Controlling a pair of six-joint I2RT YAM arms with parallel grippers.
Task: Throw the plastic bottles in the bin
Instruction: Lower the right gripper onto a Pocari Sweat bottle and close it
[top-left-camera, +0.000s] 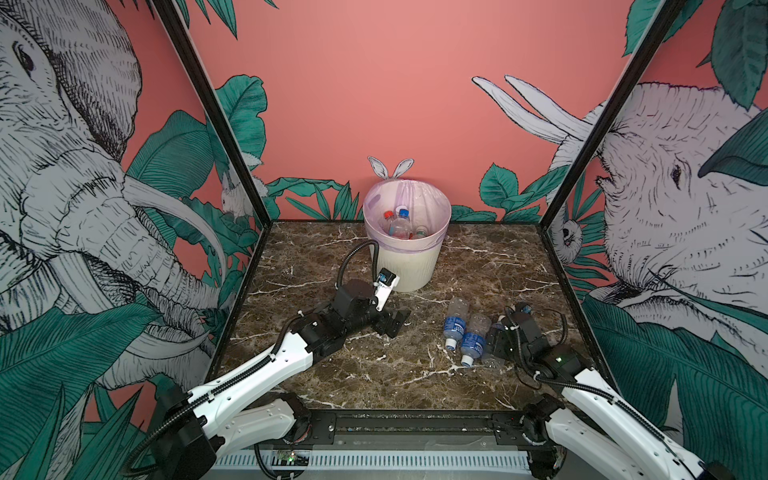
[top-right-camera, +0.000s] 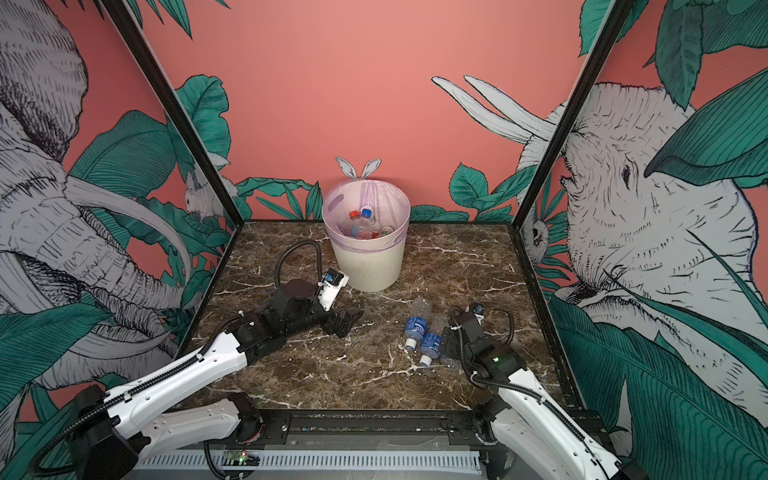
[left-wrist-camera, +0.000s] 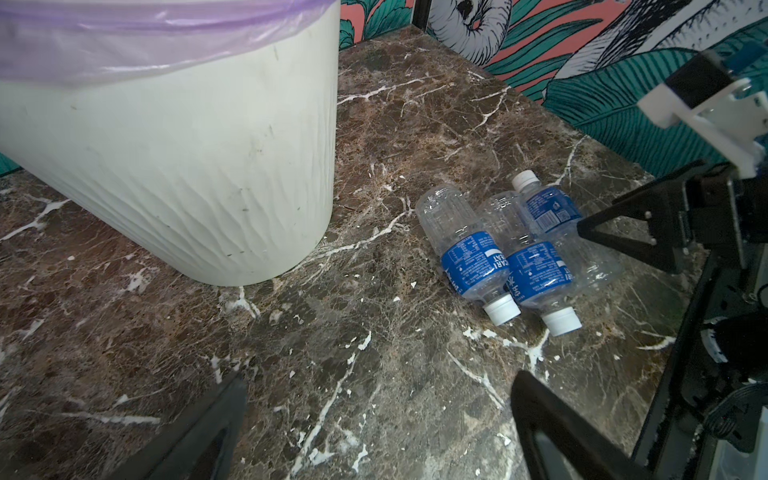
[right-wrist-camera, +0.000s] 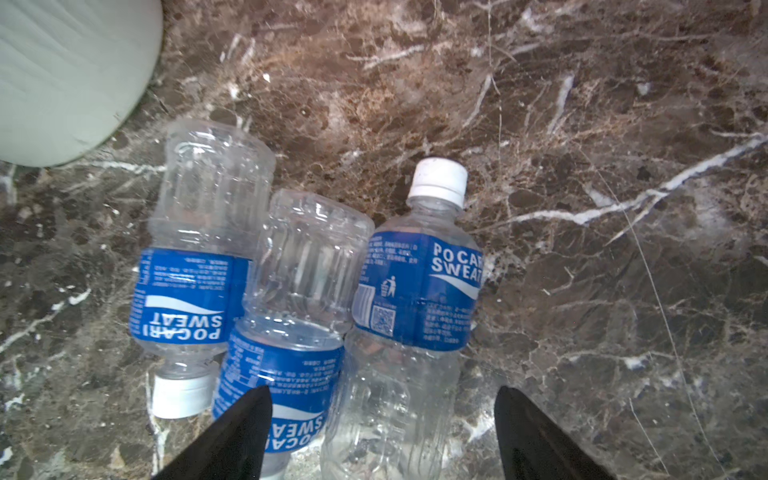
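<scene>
The bin (top-left-camera: 409, 266) at centre of both top views already holds several bottles (top-left-camera: 398, 226); I judge three blue-labelled bottles (top-left-camera: 473, 343) remain, lying together on the surface (top-left-camera: 374, 374) lower right of centre. My right fingers (right-wrist-camera: 245, 424) stand spread above one; left fingers (left-wrist-camera: 540, 424) spread, empty

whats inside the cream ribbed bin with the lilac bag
Several clear plastic bottles, a red cap and a blue cap among them. The front wall of the bin hides anything deeper.
</scene>
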